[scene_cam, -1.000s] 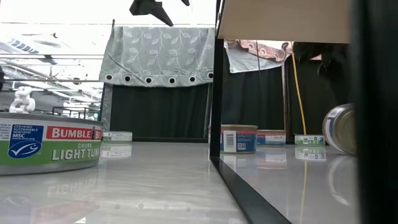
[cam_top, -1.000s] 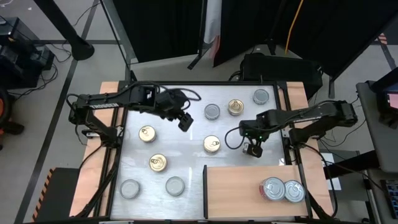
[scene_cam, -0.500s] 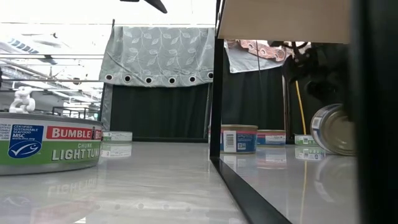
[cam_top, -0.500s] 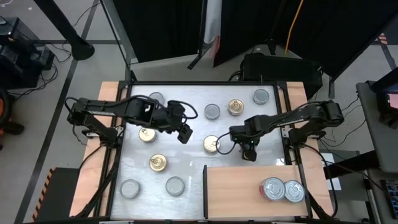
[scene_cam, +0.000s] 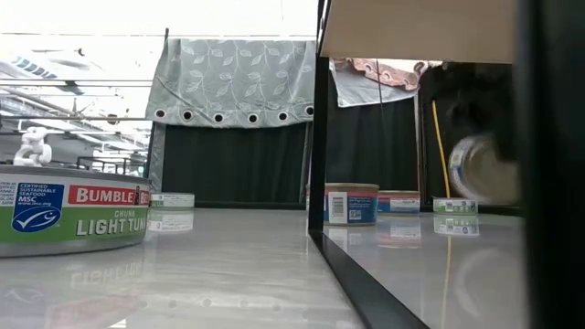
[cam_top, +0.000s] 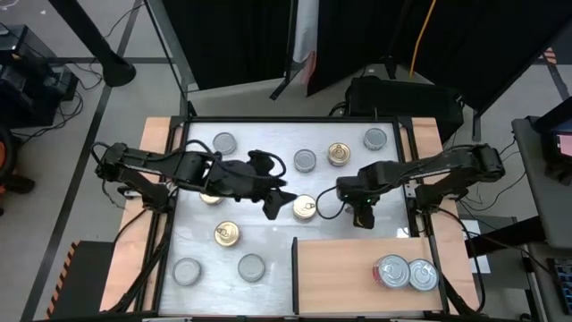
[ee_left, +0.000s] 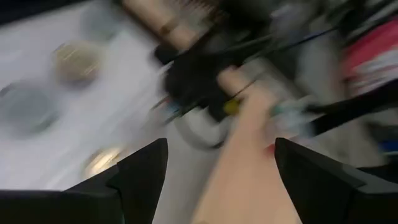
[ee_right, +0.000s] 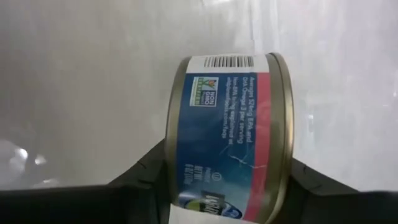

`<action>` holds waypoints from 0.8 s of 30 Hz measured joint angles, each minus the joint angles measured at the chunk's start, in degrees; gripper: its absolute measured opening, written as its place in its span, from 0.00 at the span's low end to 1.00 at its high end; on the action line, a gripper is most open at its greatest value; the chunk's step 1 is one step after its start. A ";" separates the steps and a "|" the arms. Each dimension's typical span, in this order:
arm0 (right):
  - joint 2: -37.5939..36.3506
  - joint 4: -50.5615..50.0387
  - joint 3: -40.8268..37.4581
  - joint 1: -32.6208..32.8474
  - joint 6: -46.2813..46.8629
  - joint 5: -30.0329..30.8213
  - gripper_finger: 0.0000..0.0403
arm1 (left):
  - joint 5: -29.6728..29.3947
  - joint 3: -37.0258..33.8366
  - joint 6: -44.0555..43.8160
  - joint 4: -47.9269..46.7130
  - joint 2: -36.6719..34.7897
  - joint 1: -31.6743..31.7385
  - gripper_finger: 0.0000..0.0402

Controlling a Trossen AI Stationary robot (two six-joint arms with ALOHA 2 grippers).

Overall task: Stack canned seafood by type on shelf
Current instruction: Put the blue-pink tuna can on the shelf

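My right gripper [cam_top: 362,215] hangs just behind the shelf [cam_top: 349,277], a light-brown board near the front right, and is shut on a can [ee_right: 227,137] with a blue and red label. Two silver-topped cans [cam_top: 407,273] sit side by side on the shelf. Gold-topped cans [cam_top: 304,207] [cam_top: 226,234] [cam_top: 339,154] and silver-topped ones [cam_top: 305,161] [cam_top: 251,266] lie flat on the white table. My left gripper [cam_top: 269,205] hovers open over the table's middle, left of a gold can, with nothing between its fingers [ee_left: 140,180]. My right gripper pinches the can between its two fingers, one on each flat end [ee_right: 173,155]. The fingers come from above, pointing down. The can stands on edge with its label side [ee_right: 230,93] turned up toward the wrist camera. In the low view the can [scene_cam: 483,169] hangs a little above the tabletop.
More cans lie at the far edge [cam_top: 224,143] [cam_top: 374,139] and near left [cam_top: 186,271]; one gold can [cam_top: 209,194] is half under my left arm. A large green-labelled can [scene_cam: 73,215] fills the low view's left. A dark upright post [scene_cam: 317,119] edges the shelf.
My left gripper has swung from just left of the middle toward the table's near edge and centre, closer to the gold can, and tipped up. The can in my right gripper stands higher in the low view than before, its lower edge now off the table.
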 joint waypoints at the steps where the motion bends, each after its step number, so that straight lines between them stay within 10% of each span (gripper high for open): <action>1: -1.65 -0.74 0.89 0.00 0.40 -0.02 0.40 | -0.04 0.00 1.69 3.84 0.00 -0.29 0.73; 12: -15.24 10.05 21.49 3.16 3.93 -1.09 0.40 | -4.46 0.07 14.58 22.56 3.14 -2.43 0.73; 24: -12.07 30.72 29.27 7.18 3.24 0.02 0.40 | -9.57 0.04 21.87 24.91 3.50 -2.89 0.73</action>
